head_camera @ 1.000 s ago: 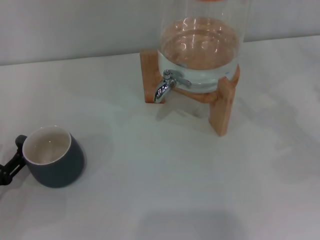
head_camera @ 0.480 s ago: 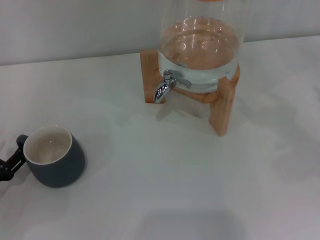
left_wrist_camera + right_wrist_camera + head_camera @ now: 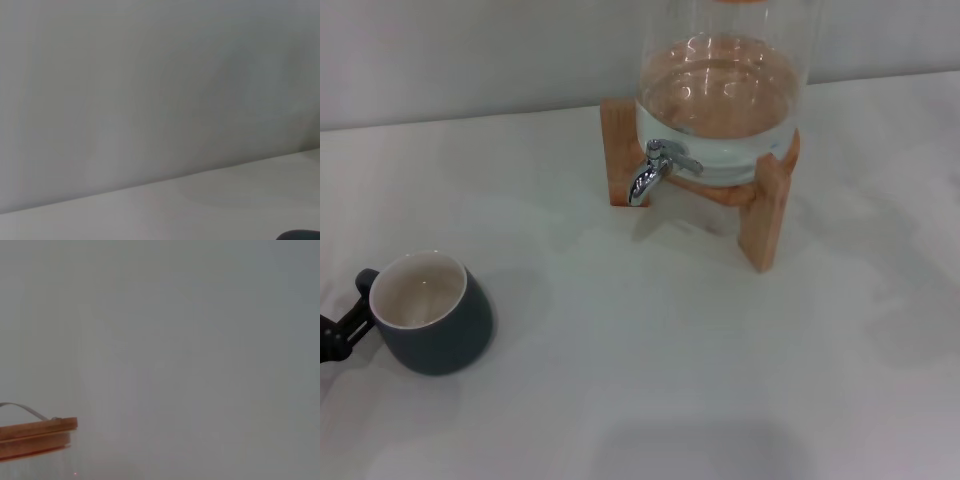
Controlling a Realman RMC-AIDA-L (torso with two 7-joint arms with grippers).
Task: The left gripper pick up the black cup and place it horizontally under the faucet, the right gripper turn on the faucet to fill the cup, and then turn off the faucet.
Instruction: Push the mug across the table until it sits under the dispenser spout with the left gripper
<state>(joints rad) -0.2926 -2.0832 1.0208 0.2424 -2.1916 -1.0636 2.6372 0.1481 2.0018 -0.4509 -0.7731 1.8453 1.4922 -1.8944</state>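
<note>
white table point(image 3: 650, 380) | black cup point(image 3: 432, 325) front-left | wooden stand point(image 3: 765, 205) rear

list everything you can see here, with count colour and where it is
black cup: 1, dark grey-black outside, cream-white inside, upright on the table near the robot's left, well short of the tap
faucet: 1, shiny chrome, on the front of the dispenser, spout pointing down, nothing beneath it
glass dispenser: 1, clear, partly filled with clear liquid, at the far middle on the stand
wooden stand: 1, light brown, under the dispenser
wooden lid: 1, brown, seen from the side in the right wrist view
table: 1, white, across the whole head view
left gripper: 1, black, at the left edge, right at the cup's handle side
right gripper: not in view
</note>
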